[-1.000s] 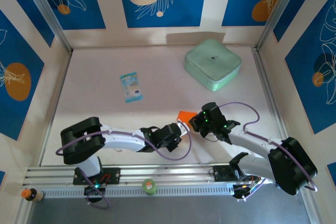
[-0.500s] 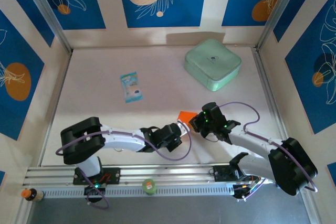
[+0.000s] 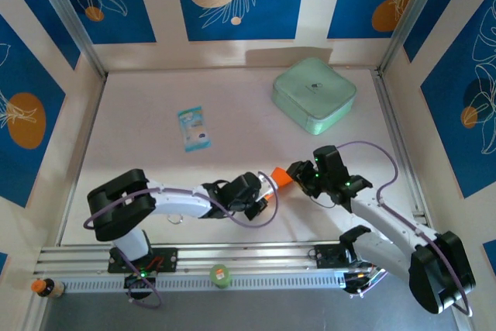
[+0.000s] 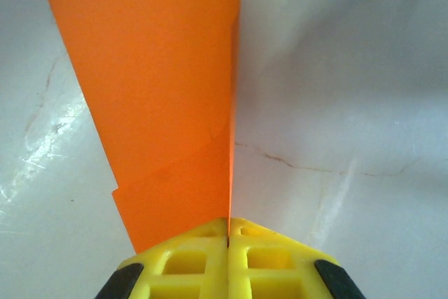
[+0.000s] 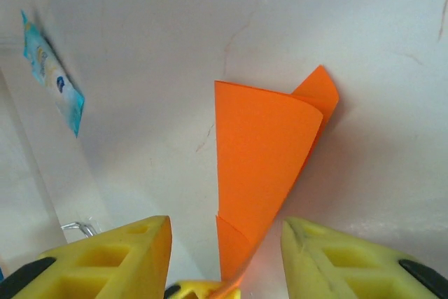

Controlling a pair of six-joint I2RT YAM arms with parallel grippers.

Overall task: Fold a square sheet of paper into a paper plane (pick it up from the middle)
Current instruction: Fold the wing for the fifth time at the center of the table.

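The square sheet of paper (image 3: 280, 178) is bright orange and folded into a narrow tapering shape, held just above the white table (image 3: 155, 98) near its front middle. My left gripper (image 3: 267, 189) is shut on its near end; in the left wrist view the yellow jaws (image 4: 229, 223) meet on the paper's edge and the paper (image 4: 161, 89) fans away up and to the left. My right gripper (image 3: 296, 172) stands open at the paper's right side. In the right wrist view its fingers (image 5: 140, 250) straddle the folded paper (image 5: 262, 166) without touching it.
A mint-green box (image 3: 314, 94) sits at the back right. A small blue-and-white packet (image 3: 193, 129) lies left of centre, also in the right wrist view (image 5: 52, 78). A green-topped item (image 3: 221, 275) and a small bottle (image 3: 45, 287) rest by the front rail.
My right gripper has opened and let go of the paper, drawing slightly right. My left gripper has closed on the paper, which has shifted a little right and toward the front.
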